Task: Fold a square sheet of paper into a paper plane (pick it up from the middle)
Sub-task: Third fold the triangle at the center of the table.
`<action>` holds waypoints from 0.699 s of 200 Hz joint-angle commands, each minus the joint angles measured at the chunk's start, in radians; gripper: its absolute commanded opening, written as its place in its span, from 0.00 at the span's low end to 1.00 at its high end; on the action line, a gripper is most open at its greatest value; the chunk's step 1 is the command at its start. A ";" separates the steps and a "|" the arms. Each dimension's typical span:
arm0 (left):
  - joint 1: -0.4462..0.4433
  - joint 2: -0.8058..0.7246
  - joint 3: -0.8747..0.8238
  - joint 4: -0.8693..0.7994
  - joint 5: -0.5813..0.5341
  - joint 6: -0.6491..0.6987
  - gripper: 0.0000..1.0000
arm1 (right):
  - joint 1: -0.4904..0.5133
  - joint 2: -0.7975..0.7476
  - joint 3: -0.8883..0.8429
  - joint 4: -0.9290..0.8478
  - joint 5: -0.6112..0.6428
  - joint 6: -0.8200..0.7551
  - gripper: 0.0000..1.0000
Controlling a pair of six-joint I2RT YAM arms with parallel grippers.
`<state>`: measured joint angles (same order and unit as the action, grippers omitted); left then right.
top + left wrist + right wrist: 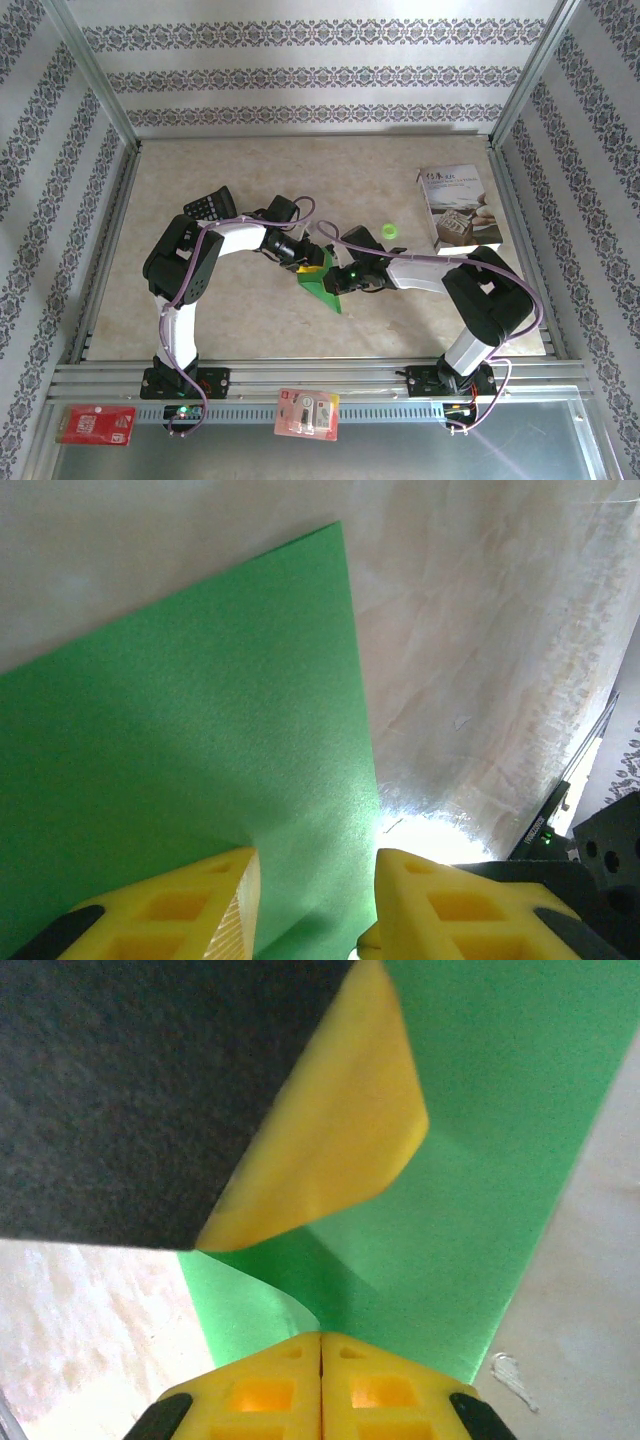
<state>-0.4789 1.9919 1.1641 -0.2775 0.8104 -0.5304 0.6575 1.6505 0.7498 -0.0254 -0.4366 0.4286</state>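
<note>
Green square sheet of paper (326, 288) on beige table (230, 320). Right hand (320, 1340) clamped, seemingly on it; left hand (315, 865) apart.

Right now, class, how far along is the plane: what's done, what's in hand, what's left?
Done: the sheet, mid-table, looks partly folded, narrower than a square. In hand: the right gripper is shut on its edge; the left gripper stands open, one finger over it. Left: no pointed dart shows yet, so the nose and wing folds probably remain.
</note>
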 commanded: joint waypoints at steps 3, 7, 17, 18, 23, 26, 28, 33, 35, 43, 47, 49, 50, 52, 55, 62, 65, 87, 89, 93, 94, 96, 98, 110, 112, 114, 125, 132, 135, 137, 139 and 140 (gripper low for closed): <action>-0.017 0.053 -0.003 -0.031 -0.045 0.012 0.35 | -0.015 0.013 0.010 -0.007 -0.023 -0.036 0.08; -0.018 0.053 -0.004 -0.031 -0.045 0.013 0.35 | -0.017 0.015 0.011 -0.009 -0.024 -0.038 0.08; -0.017 0.053 -0.004 -0.033 -0.045 0.013 0.35 | -0.020 0.021 0.015 -0.012 -0.027 -0.040 0.08; -0.017 0.053 -0.004 -0.033 -0.045 0.013 0.35 | -0.019 0.023 0.015 -0.012 -0.029 -0.041 0.08; -0.017 0.053 -0.004 -0.032 -0.046 0.013 0.35 | -0.021 0.027 0.019 -0.014 -0.031 -0.042 0.08; -0.017 0.053 -0.004 -0.033 -0.045 0.013 0.35 | -0.021 0.029 0.020 -0.014 -0.033 -0.041 0.08; -0.017 0.053 -0.003 -0.034 -0.046 0.013 0.35 | -0.021 0.030 0.022 -0.014 -0.033 -0.042 0.08; -0.017 0.054 -0.004 -0.034 -0.045 0.013 0.35 | -0.021 0.032 0.024 -0.015 -0.035 -0.042 0.08; -0.017 0.054 -0.003 -0.034 -0.045 0.013 0.35 | -0.021 0.034 0.025 -0.015 -0.037 -0.042 0.08; -0.017 0.054 -0.004 -0.034 -0.045 0.013 0.35 | -0.021 0.037 0.029 -0.016 -0.036 -0.045 0.08; -0.018 0.055 -0.003 -0.034 -0.045 0.015 0.35 | -0.022 0.038 0.030 -0.017 -0.034 -0.047 0.08; -0.019 0.056 -0.003 -0.034 -0.045 0.015 0.35 | -0.022 0.040 0.032 -0.017 -0.034 -0.047 0.08; -0.019 0.056 -0.002 -0.034 -0.045 0.014 0.35 | -0.023 0.041 0.031 -0.018 -0.034 -0.048 0.08; -0.017 0.056 -0.003 -0.035 -0.045 0.014 0.35 | -0.024 0.042 0.033 -0.018 -0.033 -0.049 0.08; -0.017 0.055 -0.003 -0.034 -0.045 0.014 0.35 | -0.024 0.042 0.035 -0.020 -0.034 -0.048 0.08; -0.017 0.057 -0.003 -0.034 -0.045 0.013 0.35 | -0.027 0.043 0.036 -0.022 -0.034 -0.050 0.08; -0.017 0.057 -0.003 -0.034 -0.046 0.013 0.35 | -0.027 0.043 0.036 -0.023 -0.033 -0.051 0.08; -0.017 0.058 -0.003 -0.034 -0.044 0.014 0.35 | -0.032 0.041 0.036 -0.029 -0.033 -0.055 0.08; -0.017 0.058 -0.002 -0.034 -0.044 0.014 0.35 | -0.032 0.039 0.036 -0.029 -0.033 -0.057 0.08; -0.019 0.058 -0.003 -0.034 -0.043 0.013 0.35 | -0.033 0.036 0.036 -0.032 -0.033 -0.057 0.08; -0.019 0.058 -0.003 -0.034 -0.043 0.013 0.35 | -0.033 0.036 0.036 -0.032 -0.033 -0.057 0.08; -0.018 0.058 -0.003 -0.034 -0.043 0.013 0.35 | -0.033 0.036 0.035 -0.034 -0.032 -0.059 0.08; -0.017 0.058 -0.003 -0.034 -0.043 0.013 0.35 | -0.035 0.034 0.036 -0.034 -0.033 -0.059 0.08; -0.018 0.058 -0.003 -0.034 -0.044 0.013 0.35 | -0.038 0.027 0.036 -0.040 -0.035 -0.062 0.08; -0.017 0.058 -0.002 -0.034 -0.044 0.015 0.35 | -0.038 0.026 0.036 -0.040 -0.037 -0.062 0.08; -0.017 0.058 -0.001 -0.034 -0.044 0.015 0.35 | -0.039 0.026 0.036 -0.040 -0.037 -0.062 0.08; -0.017 0.058 -0.001 -0.035 -0.044 0.014 0.35 | -0.043 0.020 0.037 -0.042 -0.042 -0.063 0.08; -0.017 0.058 -0.001 -0.034 -0.042 0.014 0.35 | -0.044 0.019 0.038 -0.043 -0.044 -0.064 0.08; -0.017 0.058 -0.001 -0.034 -0.043 0.015 0.35 | -0.044 0.019 0.039 -0.043 -0.045 -0.065 0.08; -0.018 0.058 -0.001 -0.034 -0.043 0.015 0.35 | -0.044 0.019 0.040 -0.044 -0.045 -0.066 0.08; -0.017 0.058 -0.001 -0.035 -0.043 0.014 0.35 | -0.045 0.019 0.040 -0.045 -0.045 -0.066 0.08; -0.017 0.058 -0.001 -0.034 -0.043 0.014 0.35 | -0.045 0.019 0.040 -0.045 -0.045 -0.067 0.08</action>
<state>-0.4789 1.9938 1.1660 -0.2779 0.8120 -0.5301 0.6231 1.6848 0.7620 -0.0513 -0.4614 0.3882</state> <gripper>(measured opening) 0.350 0.079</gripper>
